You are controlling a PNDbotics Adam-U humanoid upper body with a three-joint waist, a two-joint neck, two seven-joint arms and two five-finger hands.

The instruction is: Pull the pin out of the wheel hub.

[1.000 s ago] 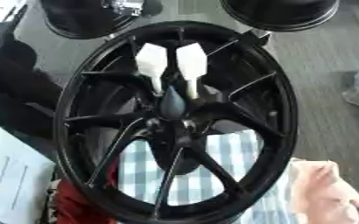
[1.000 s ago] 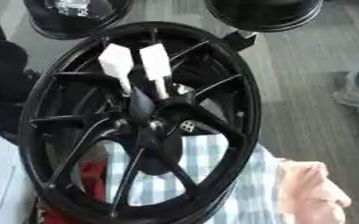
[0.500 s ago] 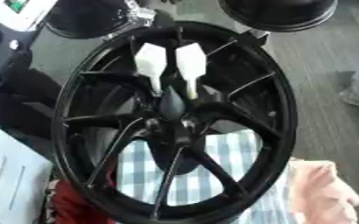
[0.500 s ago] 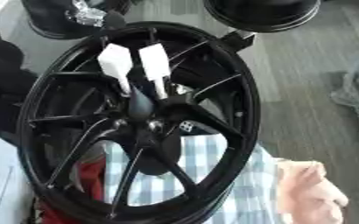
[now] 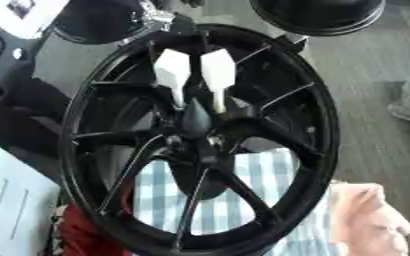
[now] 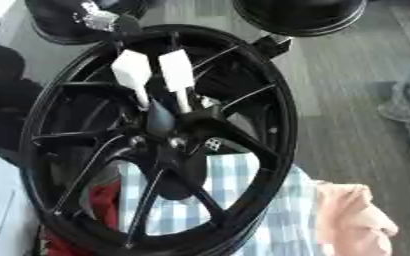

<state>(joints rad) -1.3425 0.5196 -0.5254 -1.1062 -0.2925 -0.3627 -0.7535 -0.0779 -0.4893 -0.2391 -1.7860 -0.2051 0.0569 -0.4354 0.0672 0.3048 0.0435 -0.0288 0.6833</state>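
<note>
**Pin still seated in hub; extraction not begun**

Status: The black wheel [image 5: 200, 135] lies flat, face up, filling the middle of both views. At its hub [image 5: 198, 131], two white paddle-shaped tabs [image 5: 194, 75] rise on thin stems from just above the centre; these appear to be the pin's grip ends, and their stems run down into the hub. On that reading, the pin remains in place and the whole pull is outstanding.

Robot hand: Neither robot hand can be made out in either view. A metallic part [image 6: 95, 19] shows above the wheel's upper-left rim, but what it is cannot be told. Whether the fingers are apart or together cannot be reported.

Surroundings: Behind the wheel's lower spokes lies a blue-and-white checked cloth [image 5: 243, 200]; a pink cloth [image 5: 366, 220] sits to the wheel's lower right, white paper [image 5: 7, 205] to its lower left.

Markings: A small pale emblem [image 6: 212, 144] sits just right of the hub; it is unreadable. Faint lines on the paper cannot be read. No brand is legible.
</note>
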